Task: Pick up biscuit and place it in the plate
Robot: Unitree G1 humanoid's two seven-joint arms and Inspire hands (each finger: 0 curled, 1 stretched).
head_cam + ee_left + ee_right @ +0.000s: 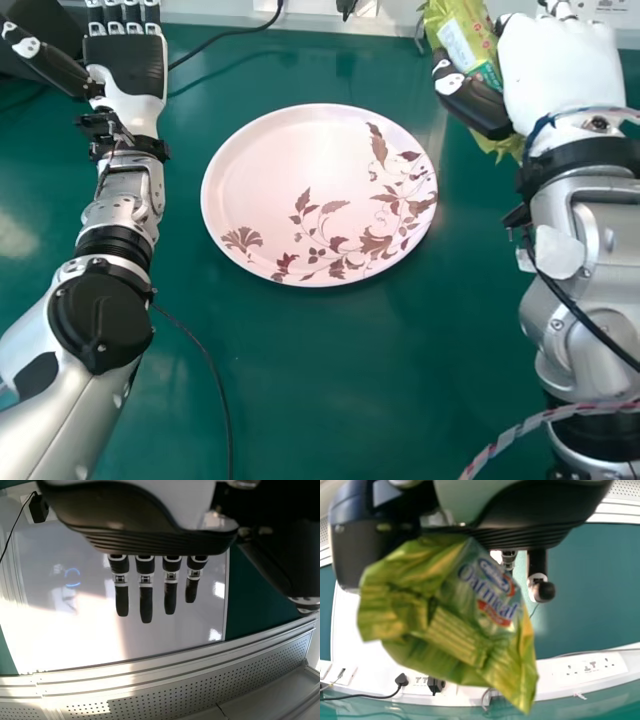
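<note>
Biscuit (462, 30), in its green and yellow wrapper, is at the upper right of the head view, tucked against the right hand (560, 70). That hand looks partly closed, with the packet caught between thumb and fingers and its loose end hanging down past the thumb. The left hand (125, 65), upper left, has its fingers straight and nothing in them.

As I judge it, the grasp is made and the carry is the step in hand; the packet is not yet over the plate (285, 165). The next move calls for bringing it left and a little down the view, over the middle of the plate, then lowering it before the fingers let go.

The plate sits upper centre, its right rim apart from the right forearm (590, 260), with green table (330, 390) showing between them. The back edge of the table runs along the top, close behind both hands, so I'd swing inward. The packet's dangling end could brush the rim if carried low. The black cable (215, 375) below the plate lies off that path.
</note>
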